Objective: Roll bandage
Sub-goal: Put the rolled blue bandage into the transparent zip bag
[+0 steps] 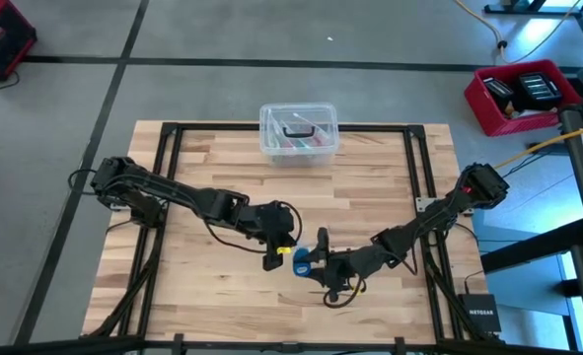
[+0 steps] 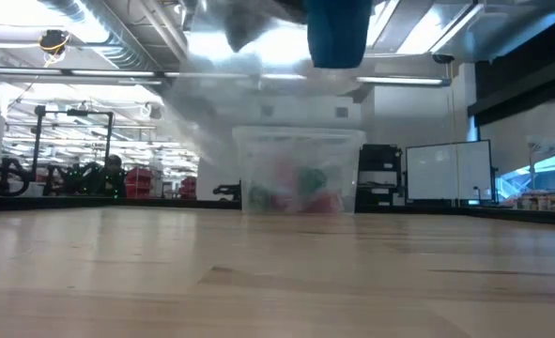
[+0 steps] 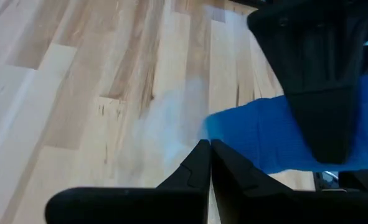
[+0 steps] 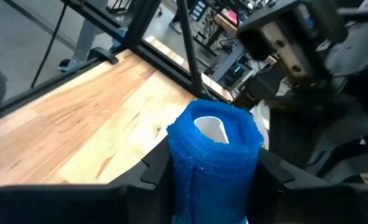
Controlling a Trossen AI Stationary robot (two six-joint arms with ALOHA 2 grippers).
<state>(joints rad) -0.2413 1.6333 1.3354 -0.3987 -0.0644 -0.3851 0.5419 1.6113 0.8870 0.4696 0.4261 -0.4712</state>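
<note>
A: Where is the bandage (image 4: 215, 155) found?

B: It is seen as a compact blue roll with a pale core at its end, pinched between the two fingers of the right gripper (image 4: 213, 177). In the high view the roll (image 1: 302, 262) is held over the middle of the wooden worktop (image 1: 370, 187), roughly midway between the two arms.

A: And how is the left gripper (image 3: 208, 163) set?

B: Its fingers are pressed together, with nothing seen between them (the tips meet in a thin line in its own wrist view). It is held just beside the roll, on the left side of it in the high view (image 1: 277, 252). Whether the tips touch the blue fabric cannot be told.

A: Is the roll lifted?

B: In the low view a blue shape (image 2: 338, 30) is shown at the upper edge, above the worktop surface, so it is held clear of the wood.

A: What else is carried by the worktop?

B: A clear plastic lidded box (image 1: 298, 132) is set at the far edge, well apart from both grippers; coloured items are seen inside it, too blurred to be named.
</note>
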